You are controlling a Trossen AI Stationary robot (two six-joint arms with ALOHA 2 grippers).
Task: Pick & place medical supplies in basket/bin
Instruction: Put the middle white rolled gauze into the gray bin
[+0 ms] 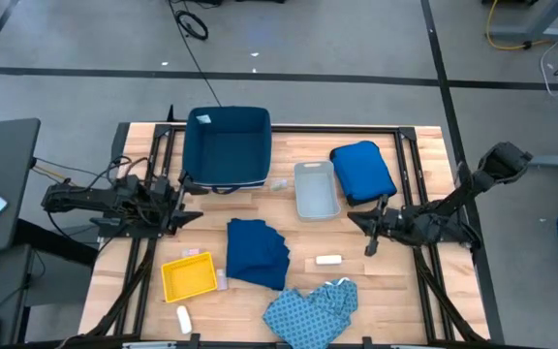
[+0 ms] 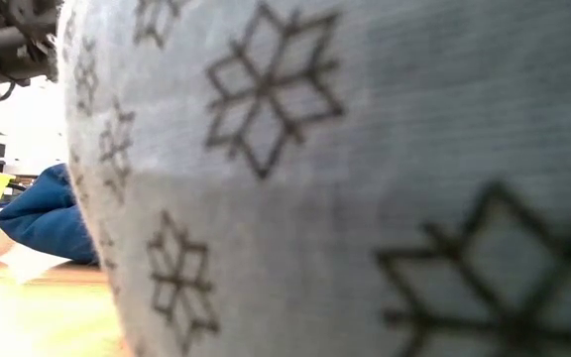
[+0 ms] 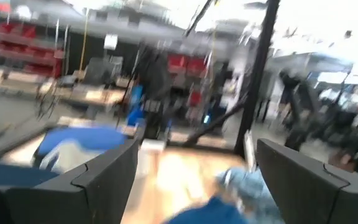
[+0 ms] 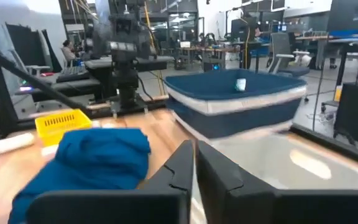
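Note:
My left gripper (image 1: 194,204) (image 3: 194,168) hangs open at the table's left side, beside the navy bin (image 1: 226,145) and above the yellow tray (image 1: 190,276). My right gripper (image 1: 369,237) (image 4: 195,155) is shut and empty at the right side, near the grey tray (image 1: 316,189). The navy garment (image 1: 257,252) (image 4: 86,155) lies crumpled mid-table. The light blue patterned garment (image 1: 313,310) lies at the near edge and fills the low view (image 2: 365,178). White packets rest flat on the wood: one (image 1: 328,260) right of the navy garment, one (image 1: 183,317) below the yellow tray.
A royal-blue puffy bundle (image 1: 361,173) lies right of the grey tray. Another small white packet (image 1: 221,279) sits beside the yellow tray, and a pale one (image 1: 192,254) lies at that tray's far rim. Bare wood shows between my right gripper and the navy garment.

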